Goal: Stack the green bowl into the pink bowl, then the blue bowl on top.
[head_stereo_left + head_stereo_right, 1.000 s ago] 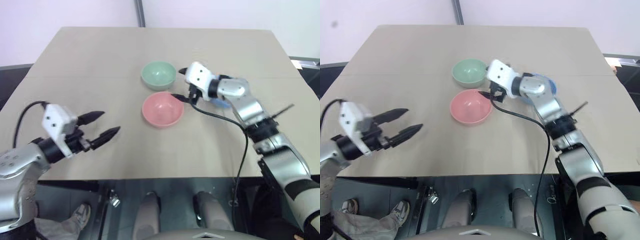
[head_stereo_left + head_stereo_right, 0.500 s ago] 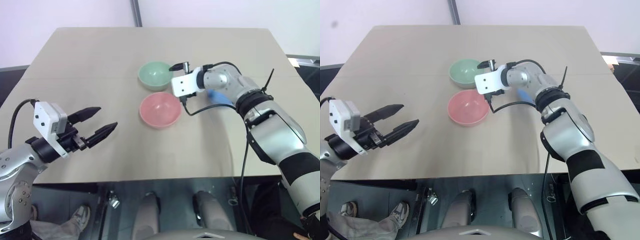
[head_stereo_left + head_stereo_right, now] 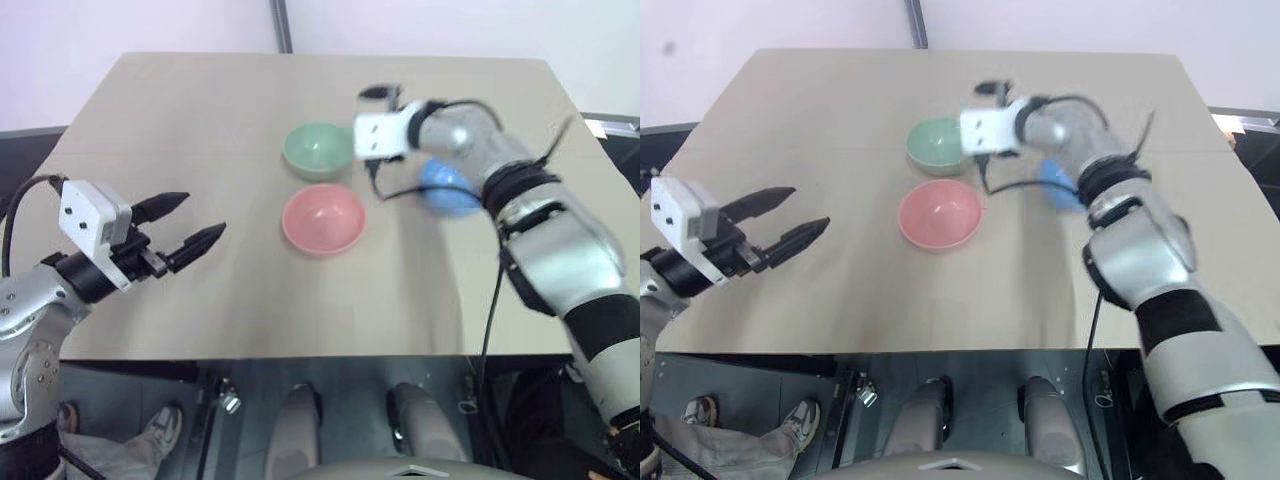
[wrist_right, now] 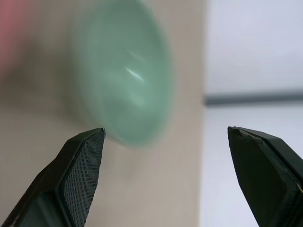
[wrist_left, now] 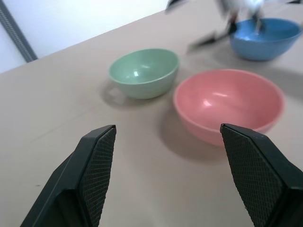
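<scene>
With its fingers spread wide and empty, the right gripper (image 4: 163, 177) could overshoot the green bowl (image 3: 317, 149) and knock it toward twelve o'clock, away from the pink bowl (image 3: 322, 219).

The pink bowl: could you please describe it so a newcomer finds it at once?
On the beige table, three small glossy plastic bowls sit apart near the middle. The salmon-pink bowl is nearest the robot, in front of the mint-green bowl and left of the sky-blue bowl.
</scene>
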`<state>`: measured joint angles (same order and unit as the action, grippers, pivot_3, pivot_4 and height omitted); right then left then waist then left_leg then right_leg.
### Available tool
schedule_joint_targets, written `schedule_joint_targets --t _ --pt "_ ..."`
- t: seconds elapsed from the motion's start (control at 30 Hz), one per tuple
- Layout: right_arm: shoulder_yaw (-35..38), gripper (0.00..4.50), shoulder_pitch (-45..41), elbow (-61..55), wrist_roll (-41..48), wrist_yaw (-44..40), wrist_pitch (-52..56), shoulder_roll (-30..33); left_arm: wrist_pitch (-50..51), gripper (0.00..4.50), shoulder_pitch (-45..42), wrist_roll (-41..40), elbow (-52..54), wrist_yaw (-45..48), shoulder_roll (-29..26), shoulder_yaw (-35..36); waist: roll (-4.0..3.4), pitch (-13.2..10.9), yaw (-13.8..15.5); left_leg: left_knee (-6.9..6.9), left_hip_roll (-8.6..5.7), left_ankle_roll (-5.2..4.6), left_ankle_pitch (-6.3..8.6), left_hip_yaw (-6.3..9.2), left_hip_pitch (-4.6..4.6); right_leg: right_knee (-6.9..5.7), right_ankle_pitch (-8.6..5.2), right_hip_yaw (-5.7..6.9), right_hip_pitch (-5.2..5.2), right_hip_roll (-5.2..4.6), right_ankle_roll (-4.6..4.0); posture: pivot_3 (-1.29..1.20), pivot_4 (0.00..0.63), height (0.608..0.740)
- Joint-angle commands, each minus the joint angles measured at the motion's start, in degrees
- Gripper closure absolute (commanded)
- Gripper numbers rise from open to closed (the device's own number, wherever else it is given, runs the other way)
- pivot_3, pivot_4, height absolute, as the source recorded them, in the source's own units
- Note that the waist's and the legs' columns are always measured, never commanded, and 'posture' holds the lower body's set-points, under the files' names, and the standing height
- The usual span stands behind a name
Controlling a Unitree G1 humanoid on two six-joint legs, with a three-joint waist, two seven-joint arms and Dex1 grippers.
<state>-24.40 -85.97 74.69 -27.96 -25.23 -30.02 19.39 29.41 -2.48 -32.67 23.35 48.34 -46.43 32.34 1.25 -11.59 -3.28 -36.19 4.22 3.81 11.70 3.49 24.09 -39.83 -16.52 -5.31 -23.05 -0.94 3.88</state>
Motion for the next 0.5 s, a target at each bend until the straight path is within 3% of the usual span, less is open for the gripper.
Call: schedule_joint_targets --t 0.03,0.13,0.17,0.27,0.33,0.5 --pt "15.0 0.00 3.1 -15.1 20.4 -18.9 10.5 6.1 -0.9 0.80 -10.4 1.9 -6.6 1.4 -5.0 -6.1 0.00 0.0 0.0 0.02 0.00 -0.01 0.00 -0.01 -0.04 0.01 0.00 -0.01 0.05 0.00 0.00 0.00 0.150 0.740" --pt "21.2 0.00 18.0 -44.8 34.1 -30.1 31.2 12.4 -4.7 0.80 -20.9 6.0 -15.9 6.1 -8.0 -14.2 0.02 0.0 0.4 0.06 0.02 -0.01 0.00 0.18 -0.04 0.07 0.00 0.16 0.20 0.03 0.01 0.00 0.150 0.740" --pt "22.7 0.00 23.6 -55.0 37.3 -30.6 38.3 14.4 -6.1 0.80 -24.5 7.4 -19.5 7.9 -8.4 -16.8 -0.01 0.0 0.7 0.04 0.02 -0.01 0.00 0.16 -0.06 0.08 0.00 0.17 0.23 0.01 0.01 0.00 0.150 0.740" --pt "28.1 0.00 40.9 -83.2 47.4 -28.6 57.7 20.0 -13.7 0.10 -35.6 13.1 -31.4 14.4 -7.8 -25.2 -0.27 -0.1 0.7 0.06 0.00 -0.01 0.01 0.20 -0.03 0.12 -0.05 0.25 0.22 0.01 -0.06 0.00 0.150 0.740" --pt "33.4 0.00 52.8 -101.4 55.1 -25.5 69.3 22.6 -22.5 0.10 -46.1 20.5 -44.7 17.7 -5.1 -32.3 -0.47 -0.2 1.3 0.03 -0.06 -0.02 0.00 0.09 0.18 -0.03 -0.04 0.11 -0.03 -0.01 -0.05 0.00 0.150 0.740" --pt "41.4 0.00 64.7 -120.1 63.3 -19.1 81.1 25.9 -44.5 0.10 -64.9 37.1 -72.2 18.7 1.1 -45.5 -0.49 -0.2 0.8 -0.33 -0.04 -0.02 0.00 0.51 0.56 0.00 -0.04 0.50 -0.11 0.05 -0.03 0.00 0.150 0.740"
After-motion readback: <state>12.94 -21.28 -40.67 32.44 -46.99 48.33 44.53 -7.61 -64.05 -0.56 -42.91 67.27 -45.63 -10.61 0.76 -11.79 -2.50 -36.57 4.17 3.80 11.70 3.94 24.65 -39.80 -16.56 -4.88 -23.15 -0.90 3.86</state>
